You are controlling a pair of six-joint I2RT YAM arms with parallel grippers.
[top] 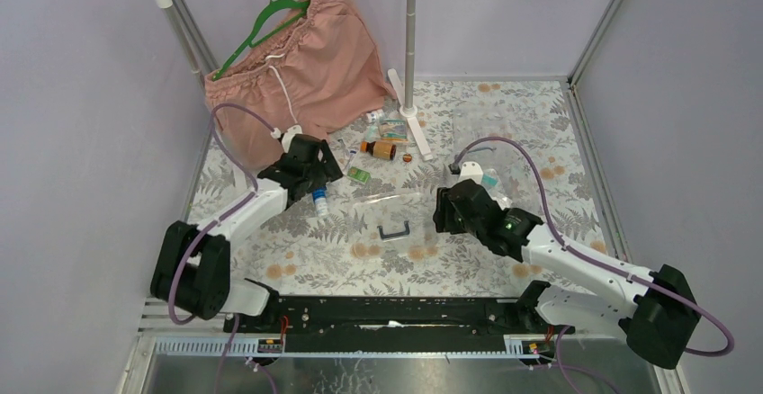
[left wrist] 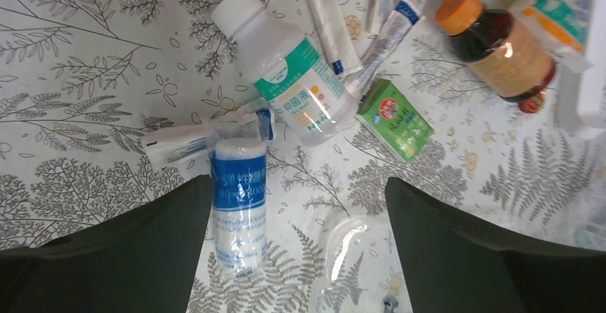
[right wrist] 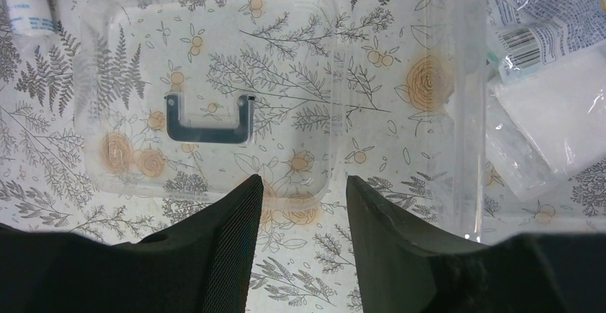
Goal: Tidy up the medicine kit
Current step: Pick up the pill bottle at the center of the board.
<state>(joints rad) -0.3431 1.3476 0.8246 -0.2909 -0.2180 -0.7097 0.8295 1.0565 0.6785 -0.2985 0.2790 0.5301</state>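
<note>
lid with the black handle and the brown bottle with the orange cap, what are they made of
Clear rectangular lid with black U-shaped handle: likely glossy transparent plastic; the tablecloth print shows through. Brown orange-capped bottle: dark glossy glass or plastic, cannot tell which; it shows highlights.

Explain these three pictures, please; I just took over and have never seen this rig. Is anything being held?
A left arm and a right arm are bolted at the table's near edge. The wide picture looks down from above and behind them; the other two come from wrist cameras. The left fingers hang open over a bandage roll, a white bottle, a green box and a brown bottle. The right fingers are open above the clear lid with its black handle, beside the clear box. Nothing is held.
</note>
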